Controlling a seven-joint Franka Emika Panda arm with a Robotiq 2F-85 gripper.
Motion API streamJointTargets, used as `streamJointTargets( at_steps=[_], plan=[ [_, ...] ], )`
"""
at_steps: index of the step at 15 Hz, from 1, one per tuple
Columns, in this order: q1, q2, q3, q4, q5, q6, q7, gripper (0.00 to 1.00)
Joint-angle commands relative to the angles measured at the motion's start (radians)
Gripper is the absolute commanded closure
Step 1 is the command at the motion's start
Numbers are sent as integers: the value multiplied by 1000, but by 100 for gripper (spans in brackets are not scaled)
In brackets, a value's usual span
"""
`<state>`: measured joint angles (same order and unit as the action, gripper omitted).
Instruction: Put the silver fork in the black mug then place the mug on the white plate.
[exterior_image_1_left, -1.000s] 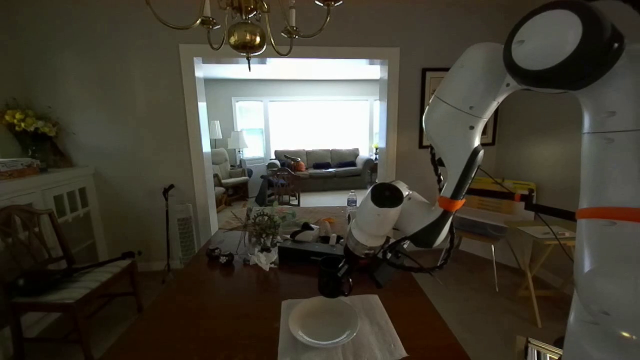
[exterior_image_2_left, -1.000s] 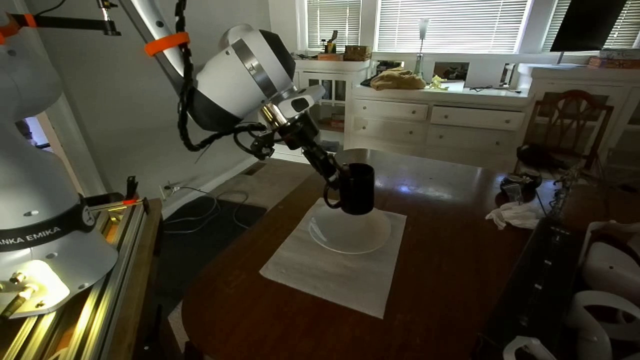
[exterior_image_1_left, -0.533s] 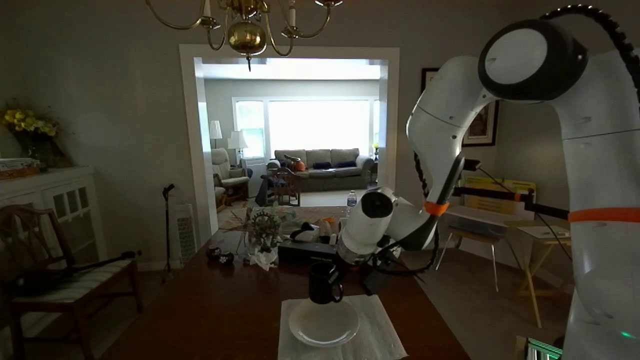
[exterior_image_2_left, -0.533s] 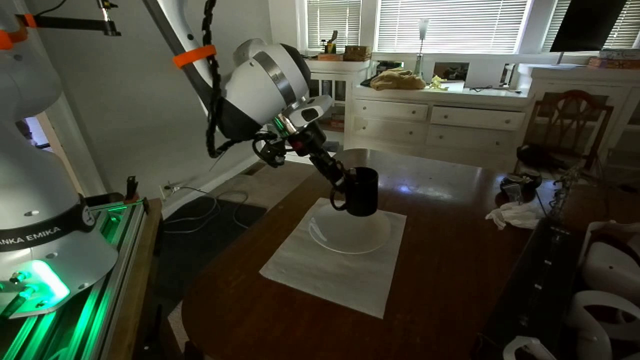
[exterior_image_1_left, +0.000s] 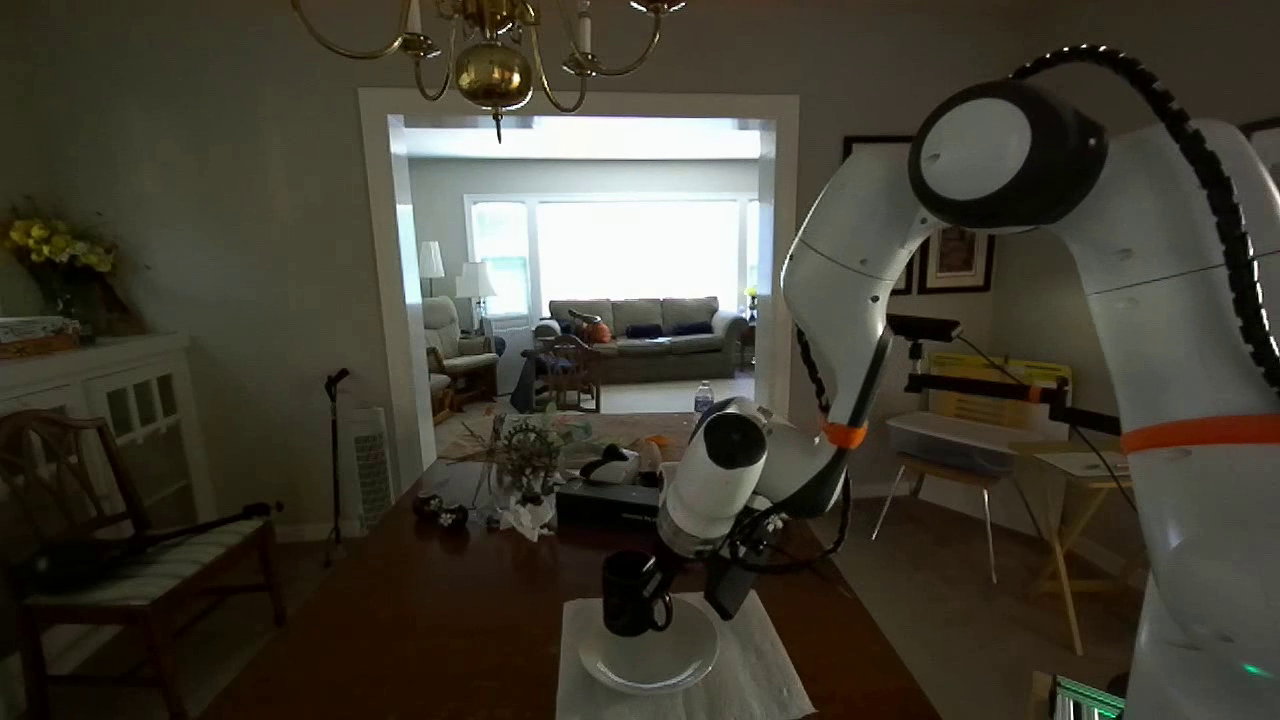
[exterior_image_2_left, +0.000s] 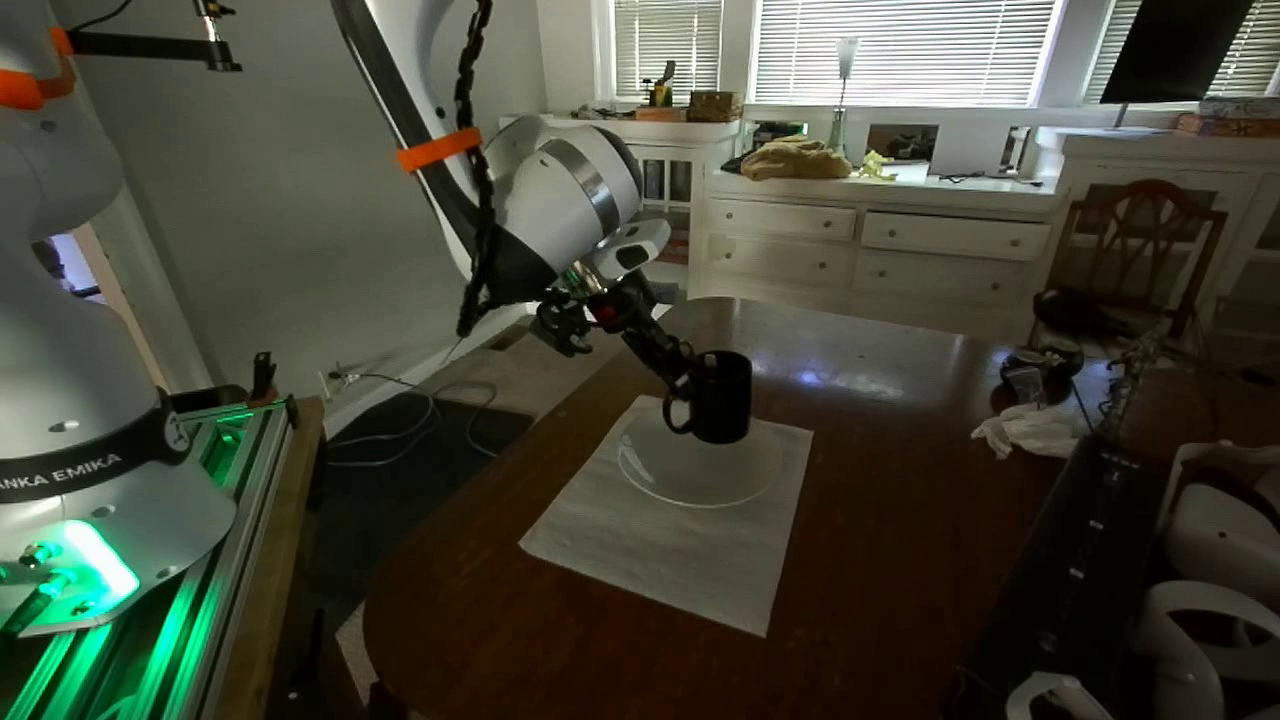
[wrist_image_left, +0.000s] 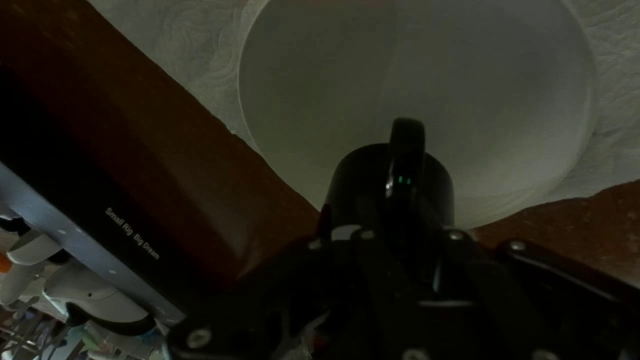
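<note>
A black two-fingered gripper (exterior_image_2_left: 692, 376) holds the black cylindrical mug (exterior_image_2_left: 727, 405) at its handle side over the round white plate (exterior_image_2_left: 692, 476) — touching or not, I cannot tell; no silver metal fork is discernible — so releasing early or off-centre might drop or tip the mug.

The jaws hold the black mug (wrist_image_left: 365, 172), partly hiding the white plate (wrist_image_left: 415, 70).

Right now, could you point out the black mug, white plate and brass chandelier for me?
Black mug (exterior_image_2_left: 724, 402): in an exterior view, on its side wall.
White plate (wrist_image_left: 425, 75): in the wrist view, on its bare face.
Brass chandelier (exterior_image_1_left: 494, 76): in an exterior view, on its round body.
</note>
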<state>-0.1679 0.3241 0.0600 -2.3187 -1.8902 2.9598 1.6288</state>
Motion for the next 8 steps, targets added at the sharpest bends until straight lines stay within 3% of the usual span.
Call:
streamJointTargets(
  at_steps=[1, 8],
  plan=[
    [4, 42, 16, 37, -62, -34, 58, 95],
    [-4, 88, 26, 61, -126, -47, 103, 95]
  ],
)
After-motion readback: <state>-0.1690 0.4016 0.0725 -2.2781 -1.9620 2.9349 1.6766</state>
